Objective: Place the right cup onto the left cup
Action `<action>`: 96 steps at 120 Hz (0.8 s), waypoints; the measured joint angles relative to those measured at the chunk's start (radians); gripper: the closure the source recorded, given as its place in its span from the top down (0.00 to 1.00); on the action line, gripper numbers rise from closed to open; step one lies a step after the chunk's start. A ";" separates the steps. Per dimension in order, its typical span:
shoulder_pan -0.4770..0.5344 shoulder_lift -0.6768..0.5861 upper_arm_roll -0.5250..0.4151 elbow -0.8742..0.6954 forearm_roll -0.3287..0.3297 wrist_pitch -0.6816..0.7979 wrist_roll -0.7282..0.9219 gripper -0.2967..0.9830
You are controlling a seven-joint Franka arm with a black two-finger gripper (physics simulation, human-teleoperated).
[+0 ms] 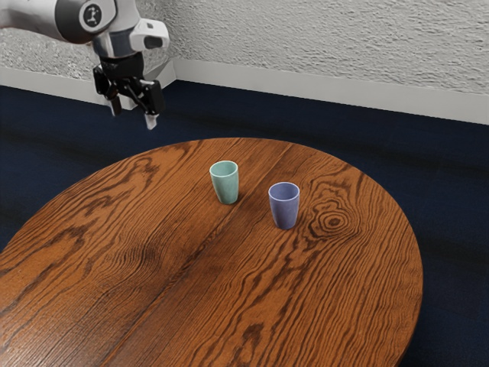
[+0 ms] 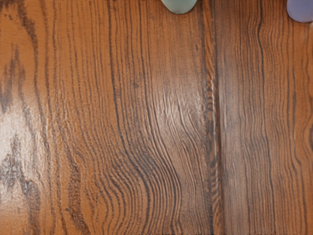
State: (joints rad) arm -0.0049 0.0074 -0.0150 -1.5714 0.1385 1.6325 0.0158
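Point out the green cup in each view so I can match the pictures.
Exterior view: the green cup stands upright on the table, toward the exterior view's left of the purple cup.
Wrist view: cut off by the picture's edge, its rounded end in frame.
Shared landmark: the purple cup, apart from it in both.

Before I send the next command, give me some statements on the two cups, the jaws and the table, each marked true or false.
1. The green cup and the purple cup both stand upright on the wooden table. True.
2. The purple cup sits inside the green cup. False: they stand side by side with bare table between them.
3. The jaws are shut on the green cup. False: they are open, empty and away from both cups.
4. The green cup is nearer the exterior view's left than the purple cup. True.
5. The table's edge is straight. False: it is curved.
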 joint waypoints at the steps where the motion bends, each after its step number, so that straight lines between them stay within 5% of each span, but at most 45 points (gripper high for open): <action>1: -0.002 -0.001 0.000 0.000 0.000 -0.001 0.000 0.77; 39: 0.070 0.057 -0.194 0.056 0.011 -0.024 -0.012 0.77; 96: -0.047 0.385 -0.328 0.235 0.097 0.064 -0.086 0.77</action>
State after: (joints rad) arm -0.0517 0.3919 -0.3426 -1.3360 0.2359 1.6964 -0.0700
